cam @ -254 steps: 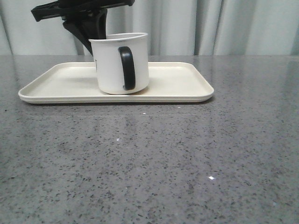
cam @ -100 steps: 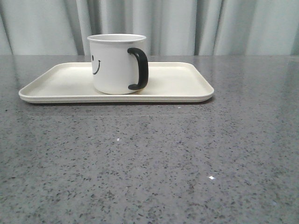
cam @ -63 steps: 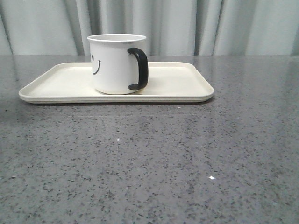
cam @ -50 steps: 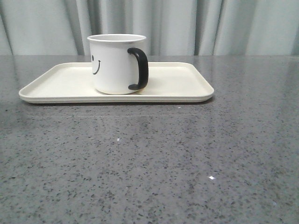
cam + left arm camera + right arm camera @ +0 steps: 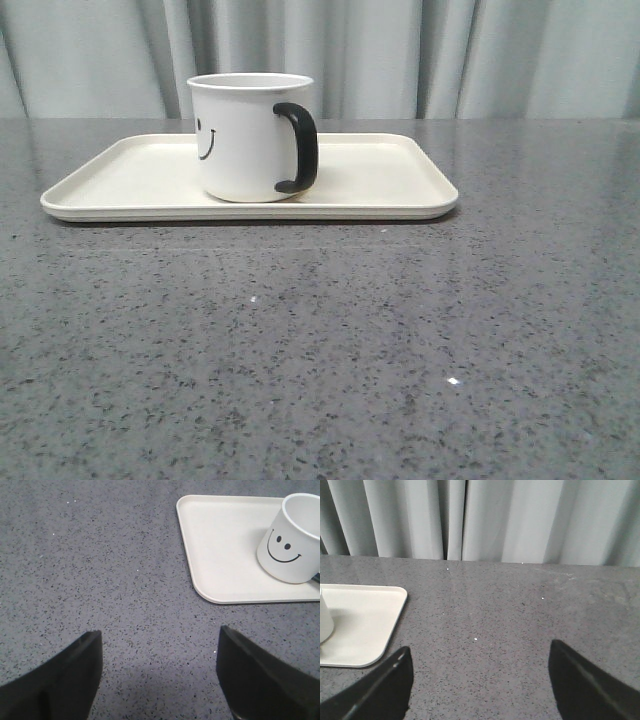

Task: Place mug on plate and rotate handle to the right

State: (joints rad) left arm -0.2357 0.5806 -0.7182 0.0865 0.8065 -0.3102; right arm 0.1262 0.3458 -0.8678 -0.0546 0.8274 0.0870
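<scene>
mug (image 5: pixel 245 140) on plate (image 5: pixel 390 185), handle (image 5: pixel 298 148) pointing right

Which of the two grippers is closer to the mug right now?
The left gripper: its wrist view shows the mug whole, smiley face included, on the plate. The right gripper sees only a sliver of the mug at the frame's edge.

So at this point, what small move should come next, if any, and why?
Probably none beyond keeping both arms parked clear. The mug stands upright on the plate with its handle pointing right in the front view. The left gripper and right gripper are both open over bare table, holding nothing, so the job looks done.
</scene>
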